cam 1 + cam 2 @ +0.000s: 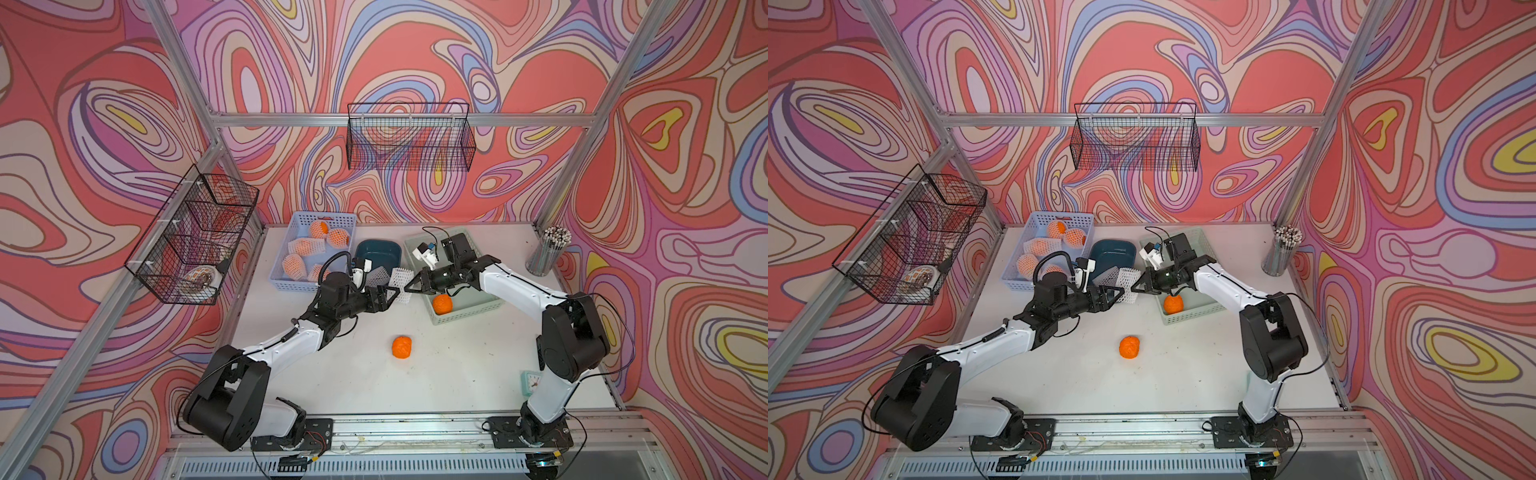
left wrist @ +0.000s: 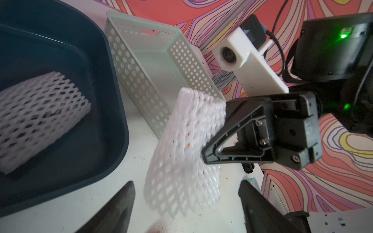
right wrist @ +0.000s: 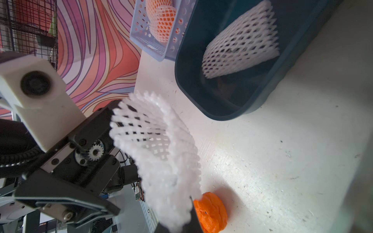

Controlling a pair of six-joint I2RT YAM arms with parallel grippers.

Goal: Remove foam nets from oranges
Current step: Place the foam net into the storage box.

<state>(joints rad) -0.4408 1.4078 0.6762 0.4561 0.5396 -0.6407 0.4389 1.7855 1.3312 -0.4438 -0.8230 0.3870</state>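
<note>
Reaching inward, both arms are angled together. One net (image 1: 401, 280) is pinched by the right gripper (image 1: 409, 287), flanked by the spread left gripper (image 1: 394, 294). Two bare oranges (image 1: 402, 347) (image 1: 442, 304) and a second net (image 2: 38, 119), in the tub (image 2: 113, 100), are counted.

I find walls (image 1: 415, 62) on 3 sides of me, printed with swirls in coral, pink, lilac, blue and yellow, evenly lit. An aluminium frame (image 1: 399, 120) runs up the corners and across the back. My table (image 1: 457, 374) is white, scuffed and speckled. A long wire basket (image 1: 409, 137) hangs at 12 o'clock, a partitioned wire basket (image 1: 195, 237) at 9 o'clock. A cup of pencils (image 1: 546, 253) stands at 2 o'clock and a small clock (image 1: 530, 381) at 4 o'clock.
</note>
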